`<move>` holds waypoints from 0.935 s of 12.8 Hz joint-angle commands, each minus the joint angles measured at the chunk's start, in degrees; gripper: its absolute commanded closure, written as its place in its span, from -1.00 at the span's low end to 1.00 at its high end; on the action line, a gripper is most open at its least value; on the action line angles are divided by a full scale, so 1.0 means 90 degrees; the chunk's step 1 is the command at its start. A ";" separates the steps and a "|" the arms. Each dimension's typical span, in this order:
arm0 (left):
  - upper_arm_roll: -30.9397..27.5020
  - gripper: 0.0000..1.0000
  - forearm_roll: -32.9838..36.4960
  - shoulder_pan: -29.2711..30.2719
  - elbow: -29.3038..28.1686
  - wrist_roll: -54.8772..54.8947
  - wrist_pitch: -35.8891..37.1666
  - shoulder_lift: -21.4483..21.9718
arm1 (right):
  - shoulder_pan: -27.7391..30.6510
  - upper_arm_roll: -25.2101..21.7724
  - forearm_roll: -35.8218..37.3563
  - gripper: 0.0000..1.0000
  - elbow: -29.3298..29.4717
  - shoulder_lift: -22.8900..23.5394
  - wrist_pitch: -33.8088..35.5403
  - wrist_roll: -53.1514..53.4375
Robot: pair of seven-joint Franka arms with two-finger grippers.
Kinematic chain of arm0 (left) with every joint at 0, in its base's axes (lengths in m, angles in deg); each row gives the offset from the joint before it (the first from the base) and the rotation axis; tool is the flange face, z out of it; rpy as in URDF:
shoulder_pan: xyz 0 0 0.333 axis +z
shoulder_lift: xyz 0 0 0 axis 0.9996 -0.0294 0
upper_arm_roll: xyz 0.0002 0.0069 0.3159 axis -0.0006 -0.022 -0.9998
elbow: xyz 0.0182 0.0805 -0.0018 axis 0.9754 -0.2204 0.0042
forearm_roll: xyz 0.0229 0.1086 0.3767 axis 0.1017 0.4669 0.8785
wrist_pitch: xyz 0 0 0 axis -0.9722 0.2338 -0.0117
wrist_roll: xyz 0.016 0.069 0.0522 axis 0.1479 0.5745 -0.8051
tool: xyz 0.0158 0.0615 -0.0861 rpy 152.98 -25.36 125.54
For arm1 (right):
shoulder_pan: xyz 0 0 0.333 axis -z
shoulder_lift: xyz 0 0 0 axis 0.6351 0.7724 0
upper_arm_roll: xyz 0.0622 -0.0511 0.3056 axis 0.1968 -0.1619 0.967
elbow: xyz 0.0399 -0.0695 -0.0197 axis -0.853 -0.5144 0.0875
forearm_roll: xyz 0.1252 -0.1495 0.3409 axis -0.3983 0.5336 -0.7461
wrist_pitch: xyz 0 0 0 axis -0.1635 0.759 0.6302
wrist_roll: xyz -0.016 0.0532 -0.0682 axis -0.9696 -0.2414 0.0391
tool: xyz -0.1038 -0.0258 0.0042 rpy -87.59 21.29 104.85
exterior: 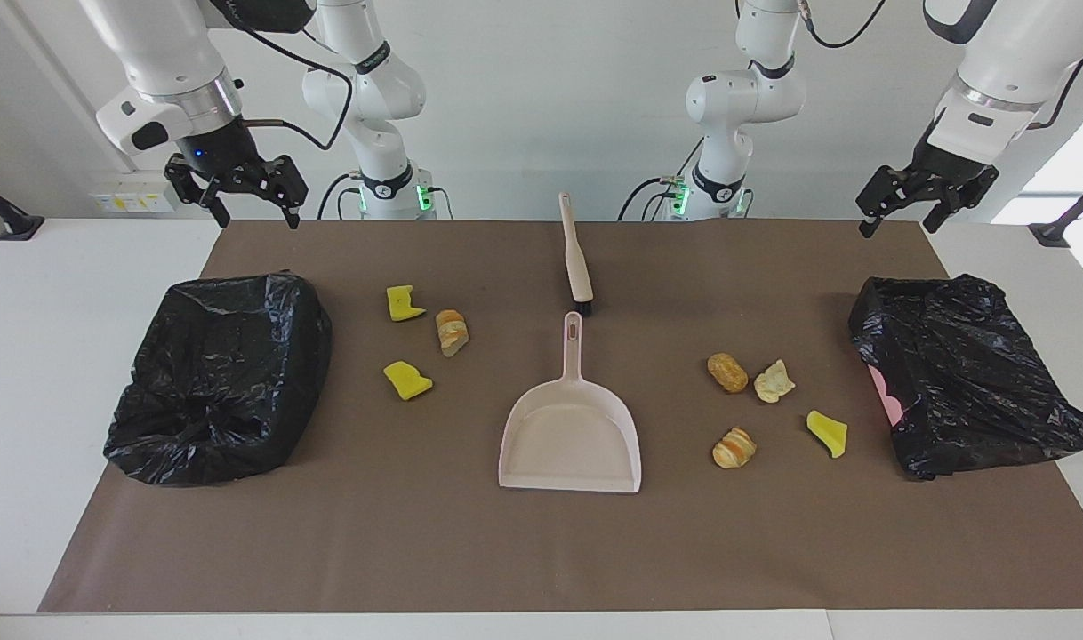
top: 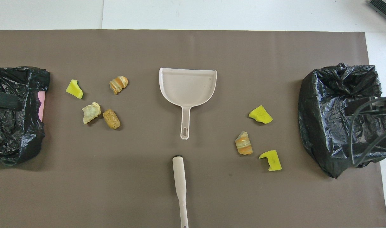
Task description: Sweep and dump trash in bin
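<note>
A pale pink dustpan (exterior: pixel 570 436) (top: pixel 187 87) lies mid-mat, its handle pointing to the robots. The brush (exterior: pixel 577 258) (top: pixel 179 180) lies in line with it, nearer the robots. Three pieces of trash, two yellow wedges (exterior: pixel 404 302) (exterior: pixel 406 380) and a bread lump (exterior: pixel 452 332), lie toward the right arm's end. Several more, among them a brown lump (exterior: pixel 727 372) and a yellow wedge (exterior: pixel 828 433), lie toward the left arm's end. A black-bagged bin (exterior: pixel 221 387) (exterior: pixel 964 373) stands at each end. My right gripper (exterior: pixel 252 213) and left gripper (exterior: pixel 899 222) hang open and empty, each high above its own end's bin.
A brown mat (exterior: pixel 541 551) covers the table's middle, with white tabletop (exterior: pixel 52 356) around it. A pink patch (exterior: pixel 888 396) shows through the bag of the bin at the left arm's end. The two arms' own bases stand at the table's edge.
</note>
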 commanded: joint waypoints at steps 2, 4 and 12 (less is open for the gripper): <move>-0.0012 -1.00 -0.0017 0.0007 -0.0056 -0.0011 0.0045 0.0099 | 0.0011 0.0027 -0.0067 -1.00 -0.0182 -0.0147 0.0039 0.0069; -0.0012 -1.00 -0.0017 0.0007 -0.0056 -0.0011 0.0045 0.0099 | 0.0011 0.0027 -0.0067 -1.00 -0.0183 -0.0147 0.0050 0.0059; -0.0012 -1.00 -0.0027 0.0007 -0.0056 -0.0011 0.0045 0.0099 | -0.0115 0.0037 -0.0067 -1.00 -0.0475 -0.0342 0.0030 0.0059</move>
